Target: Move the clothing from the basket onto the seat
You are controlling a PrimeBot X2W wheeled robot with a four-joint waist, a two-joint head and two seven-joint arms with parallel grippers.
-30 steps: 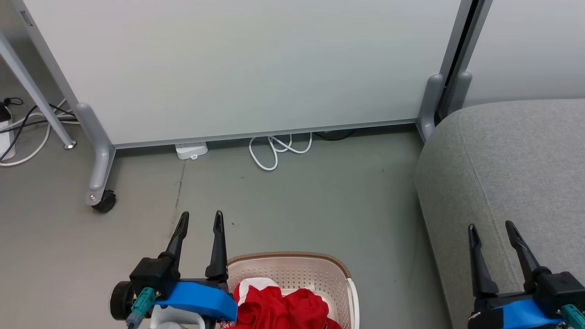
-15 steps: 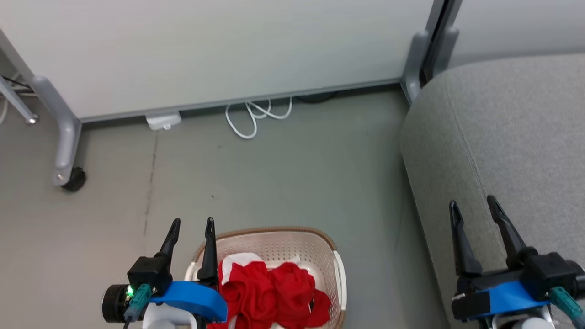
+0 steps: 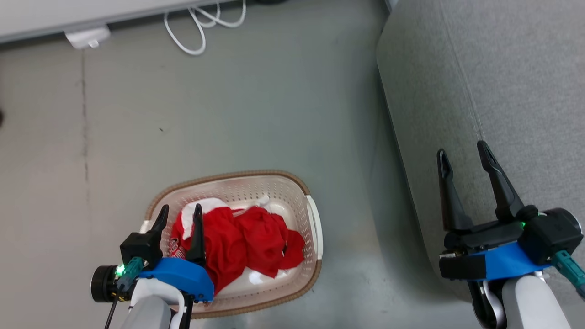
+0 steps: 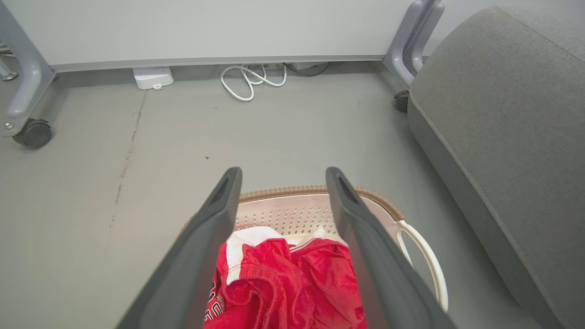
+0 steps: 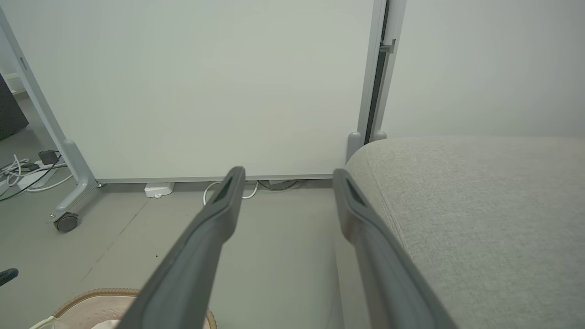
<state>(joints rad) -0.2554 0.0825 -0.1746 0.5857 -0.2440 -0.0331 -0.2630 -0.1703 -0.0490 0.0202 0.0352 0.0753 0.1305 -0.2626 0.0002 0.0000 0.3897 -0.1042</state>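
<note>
Red clothing [image 3: 247, 242] with white trim lies bunched in the cream basket [image 3: 299, 192] with its brown rim, on the floor low in the head view. My left gripper [image 3: 180, 214] hangs open over the basket's left end, above the clothing, holding nothing. From the left wrist, the clothing [image 4: 292, 283] shows between the open fingers [image 4: 215, 224], with the basket [image 4: 288, 212] behind. The grey seat [image 3: 502, 77] rises at the right. My right gripper [image 3: 461, 153] is open above the seat's left edge. The right wrist view shows the seat [image 5: 480, 210] and a corner of the basket [image 5: 91, 301].
A white partition on castors [image 4: 34, 132] stands behind the basket, with a coiled white cable [image 3: 196, 25] and a white power block [image 3: 87, 37] at its foot. Bare grey floor [image 3: 228, 114] lies between the basket, the partition and the seat.
The head camera has tilted down, so the partition slid out of the top and the whole basket came into view. Both grippers stay open; the left now hangs over the basket's left end.
</note>
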